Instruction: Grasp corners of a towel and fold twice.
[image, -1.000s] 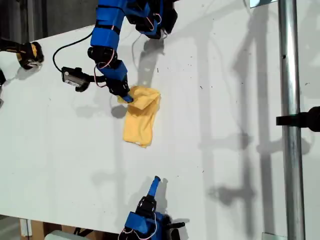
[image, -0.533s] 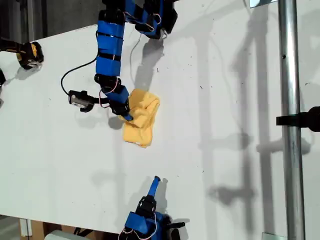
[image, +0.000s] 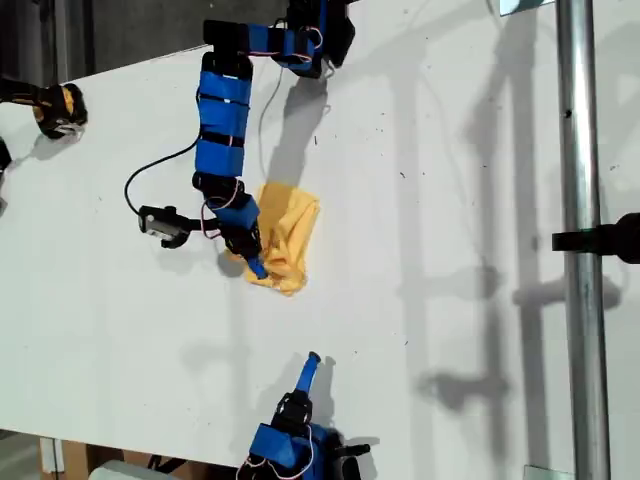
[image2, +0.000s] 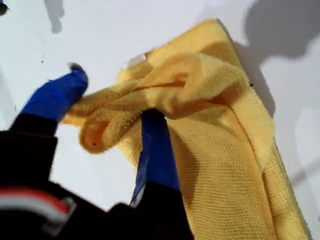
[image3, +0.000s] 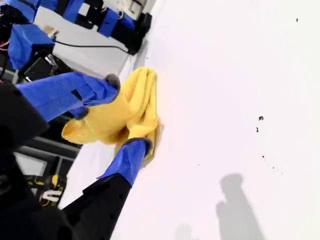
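Observation:
The yellow towel (image: 287, 232) lies bunched and partly doubled over on the white table (image: 450, 150), near the middle of the exterior view. My first gripper (image: 253, 262) reaches in from the exterior view's top and is open around a gathered edge of the towel (image2: 225, 150). The cloth lies loose between the parted blue fingers (image2: 55, 97) of that gripper (image2: 112, 102). I cannot make out which of the corners was held. My second gripper (image: 312, 362) stays near the exterior view's bottom edge, apart from the cloth. Seen from its own wrist, it (image3: 125, 112) is open, with the towel (image3: 135, 97) beyond its fingertips.
A metal pole (image: 580, 250) with a black clamp (image: 610, 238) runs down the exterior view's right side. A yellow-and-black object (image: 55, 108) sits at that view's upper left, by the table edge. A black cable (image: 150, 170) trails beside the first arm.
My first gripper has moved down the exterior view along the towel's left side, pulling the held cloth over the rest. The towel now looks shorter. The second arm has not moved.

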